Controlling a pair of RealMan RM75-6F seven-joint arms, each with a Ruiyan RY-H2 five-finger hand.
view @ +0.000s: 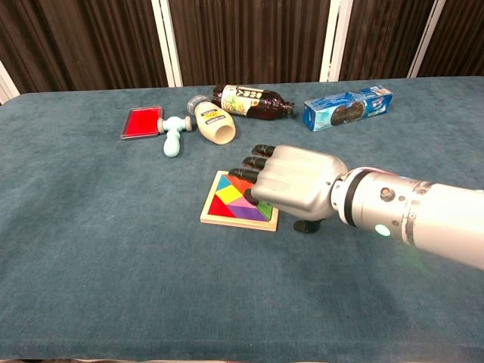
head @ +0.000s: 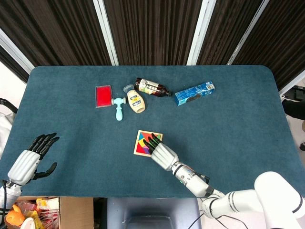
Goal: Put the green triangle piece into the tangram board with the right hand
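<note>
The right hand (view: 291, 185) hovered over the board's (view: 227, 201) right edge, fingers loosely spread, grasping nothing; the green piece (view: 265, 209) lay seated; the left hand (head: 29, 160) rested open, empty.

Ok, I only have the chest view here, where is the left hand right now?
Observer: In the head view the left hand is at the table's near left corner, fingers apart, holding nothing.
Operator: What's beside it?
Observer: A cardboard box, below the table edge.
Operator: And the right hand from above?
Observer: The right hand has its fingertips over the tangram board's right half.
</note>
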